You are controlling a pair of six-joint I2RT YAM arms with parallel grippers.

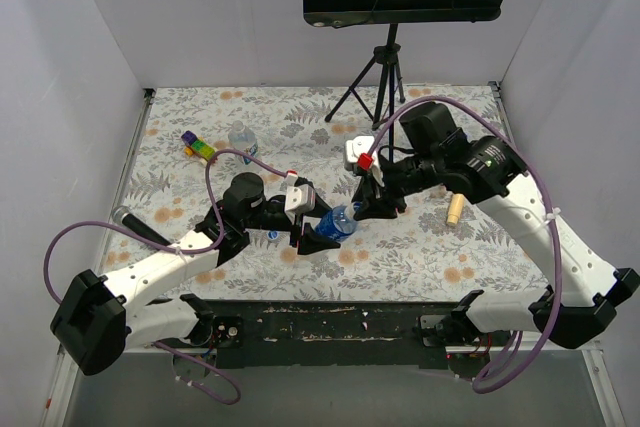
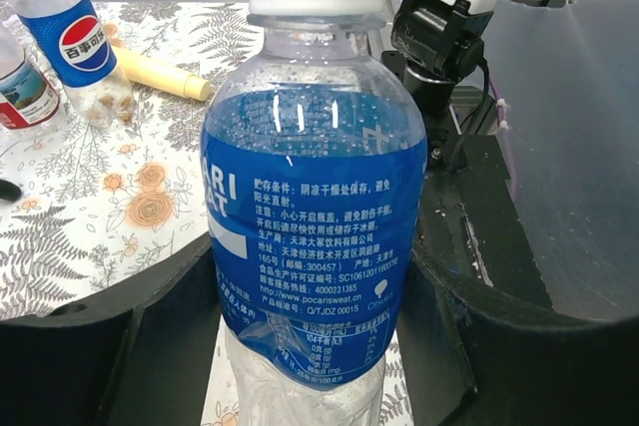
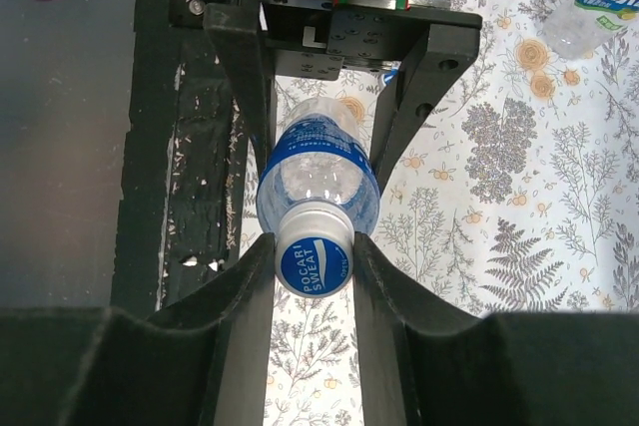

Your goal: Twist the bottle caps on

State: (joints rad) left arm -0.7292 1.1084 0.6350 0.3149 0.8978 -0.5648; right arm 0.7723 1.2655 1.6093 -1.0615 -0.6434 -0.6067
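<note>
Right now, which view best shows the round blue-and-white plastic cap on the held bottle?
Right wrist: the cap faces the lens, logo readable. Left wrist shows only its white side, atop the bottle; top external shows it too small.

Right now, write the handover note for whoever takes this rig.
Left pincer: shut on the bottle.
Right pincer: shut on its cap.
So far: cap sits on the neck; tightness cannot be told.
Pepsi bottle and far bottle are on the table; whether capped is unclear.
Left: finish this cap, then cap the others.
</note>
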